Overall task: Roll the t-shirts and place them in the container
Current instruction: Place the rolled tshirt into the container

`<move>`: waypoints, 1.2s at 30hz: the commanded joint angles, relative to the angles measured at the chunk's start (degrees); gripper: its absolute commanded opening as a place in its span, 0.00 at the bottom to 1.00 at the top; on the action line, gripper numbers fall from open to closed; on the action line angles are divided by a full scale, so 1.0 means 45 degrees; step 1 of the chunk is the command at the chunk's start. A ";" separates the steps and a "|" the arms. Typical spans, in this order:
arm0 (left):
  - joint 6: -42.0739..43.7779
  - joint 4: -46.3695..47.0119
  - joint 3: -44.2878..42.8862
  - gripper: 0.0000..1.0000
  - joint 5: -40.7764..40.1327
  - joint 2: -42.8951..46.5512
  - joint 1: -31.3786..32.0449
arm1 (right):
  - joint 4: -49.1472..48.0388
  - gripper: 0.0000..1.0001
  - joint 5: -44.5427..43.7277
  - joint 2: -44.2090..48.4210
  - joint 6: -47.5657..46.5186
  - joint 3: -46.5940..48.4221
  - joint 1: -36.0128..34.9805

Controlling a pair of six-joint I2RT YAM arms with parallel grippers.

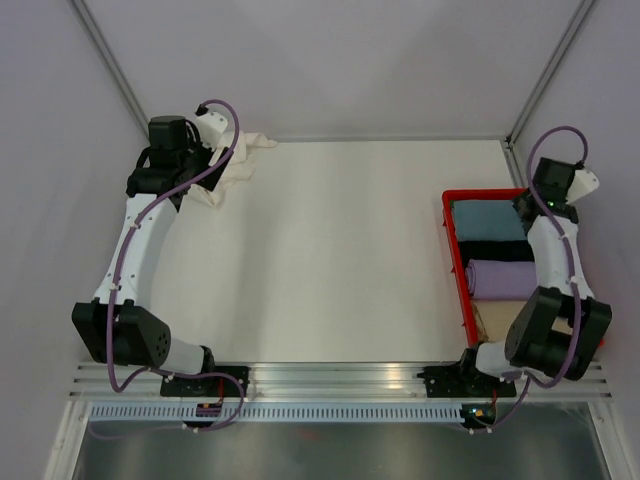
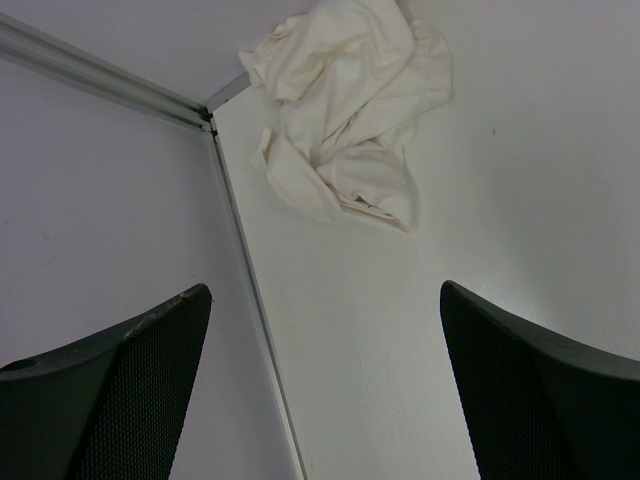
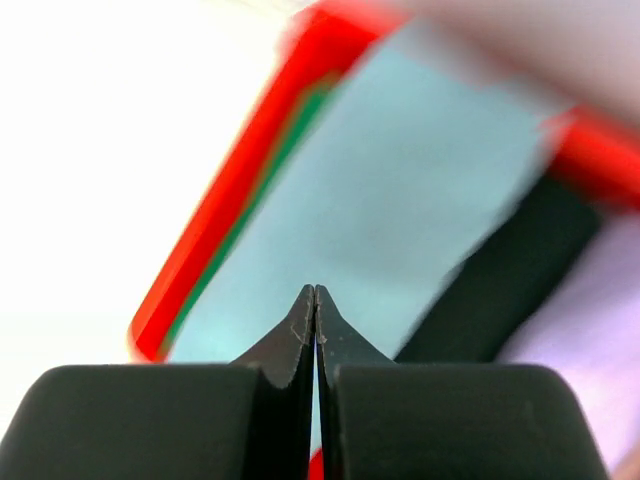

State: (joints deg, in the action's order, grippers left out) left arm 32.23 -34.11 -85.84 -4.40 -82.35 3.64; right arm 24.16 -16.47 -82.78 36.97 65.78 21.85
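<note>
A cream-white cotton t-shirt point(image 1: 243, 158) lay in a crumpled heap at the far left corner of the white table point(image 1: 330, 250). It was not rolled. It was bunched up with lots of folds, and it sat right by the spot where the two pale walls met. A thin silver metal rail point(image 2: 240, 250) ran along the foot of the left wall, just beside the heap.

The left arm reached out to that corner. The left gripper point(image 2: 325, 292) hung over the table on the near side of the shirt. Its two black fingers point(image 2: 150, 380) were spread wide apart, with nothing between them. They did not touch the shirt.

On the right side of the table stood a red plastic bin point(image 1: 452, 240). Inside it, at the far end, lay a slate-blue rolled t-shirt point(image 1: 488, 221). Next to it was a black cloth point(image 1: 495, 250), then a light purple roll point(image 1: 500, 278), and then a tan cloth point(image 1: 490, 318) at the near end. The right arm hid part of the near end of the bin.

The right gripper point(image 3: 315, 290) was up above the far end of the bin, over the blue roll. Its two fingers were pressed tight together, tip to tip, and they held nothing. The right wrist view was blurry, but the blue cloth, the red rim and the black cloth could be made out under the fingers.
</note>
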 commanded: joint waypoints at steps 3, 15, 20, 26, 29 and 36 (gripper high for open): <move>-0.0481 0.0333 -0.0280 1.00 -0.0095 0.0349 0.0051 | -0.0389 0.00 0.1023 0.1872 0.0414 -0.2505 -0.2977; -0.2002 0.0314 0.1962 1.00 0.0527 0.2416 0.0051 | 0.0332 0.07 0.0266 0.4876 -0.1886 -0.3347 -0.3527; -0.3019 0.0431 0.3936 1.00 0.1778 0.4077 0.0051 | 0.1969 0.65 -0.1222 0.8678 -0.0309 -0.4807 -0.3507; -0.4056 0.1426 0.6496 1.00 0.2443 0.5835 0.0051 | 0.4450 0.98 -0.2180 1.2256 0.2347 -0.6276 -0.3507; -0.4310 0.1758 0.7374 1.00 0.2482 0.6441 0.0051 | 0.5427 0.98 -0.2665 1.3178 0.3478 -0.6454 -0.3507; -0.4096 0.2365 0.8412 1.00 0.1645 0.6893 0.0051 | 0.6095 0.98 -0.3041 1.3319 0.3620 -0.6102 -0.3507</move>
State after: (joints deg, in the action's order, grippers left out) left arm 15.90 -27.68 -48.73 4.60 -52.10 3.68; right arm 48.47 -28.18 -22.09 50.87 36.67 6.04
